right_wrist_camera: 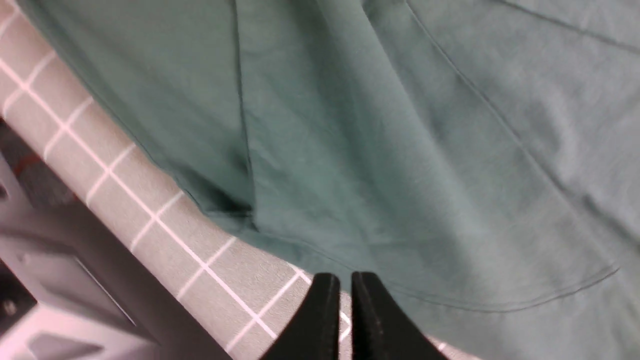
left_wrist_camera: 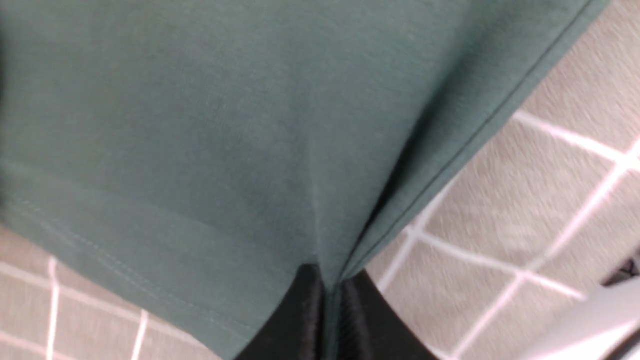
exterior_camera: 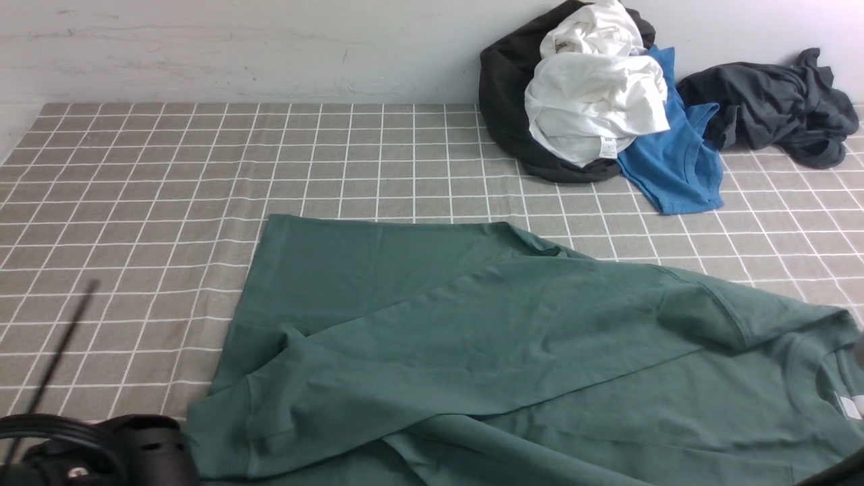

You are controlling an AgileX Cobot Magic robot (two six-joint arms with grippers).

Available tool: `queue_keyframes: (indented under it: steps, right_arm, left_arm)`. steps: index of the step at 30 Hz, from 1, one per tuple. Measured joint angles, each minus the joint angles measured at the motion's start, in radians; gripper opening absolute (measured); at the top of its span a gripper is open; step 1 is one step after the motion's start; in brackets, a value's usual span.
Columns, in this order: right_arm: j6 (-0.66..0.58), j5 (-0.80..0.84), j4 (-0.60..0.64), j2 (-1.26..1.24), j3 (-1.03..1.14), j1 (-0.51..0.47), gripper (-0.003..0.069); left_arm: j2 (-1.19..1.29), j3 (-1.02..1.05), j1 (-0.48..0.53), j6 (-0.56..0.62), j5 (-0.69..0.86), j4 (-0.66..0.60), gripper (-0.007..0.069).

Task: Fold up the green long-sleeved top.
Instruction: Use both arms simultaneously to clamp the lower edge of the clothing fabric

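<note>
Front view: green long-sleeved top (exterior_camera: 472, 337) lies spread over near part of checked worktop (exterior_camera: 135, 202), one sleeve folded across body, collar toward your right. White garment (exterior_camera: 594, 101), blue shirt (exterior_camera: 675, 169) and dark garments (exterior_camera: 769, 108) heaped at far right, well apart from it. Left wrist view: your left tool (left_wrist_camera: 327, 282) clamped on top's edge, cloth pinched between jaws. Right wrist view: your right tool (right_wrist_camera: 345, 280) well above top's hem, thin slit between jaws, no cloth seen in it; cannot tell whether closed or slightly open.
</note>
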Motion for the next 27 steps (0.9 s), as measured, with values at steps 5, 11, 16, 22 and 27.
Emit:
queue_keyframes:
  steps: [5, 11, 16, 22, 27]
  right_arm:
    - [-0.151, -0.005, -0.015, 0.006, 0.095, 0.055, 0.0265]
    - [-0.29, -0.247, -0.195, 0.073, 0.286, 0.099, 0.0561]
    - [-0.298, -0.431, -0.35, 0.161, 0.346, 0.099, 0.0591]
    - [-0.308, -0.505, -0.441, 0.317, 0.355, 0.099, 0.054]
    - [-0.343, -0.513, -0.441, 0.373, 0.355, 0.099, 0.0442]
  left_arm:
    - [-0.072, 0.0, 0.0, 0.002, 0.033, -0.009, 0.0009]
    - [-0.087, 0.0, 0.0, 0.002, 0.039, -0.009, 0.0009]
    - [-0.087, 0.001, 0.0, 0.002, 0.039, -0.009, 0.0009]
    - [-0.087, 0.001, 0.0, 0.003, 0.039, -0.009, 0.0009]
    - [-0.087, 0.001, 0.0, 0.003, 0.039, -0.009, 0.0009]
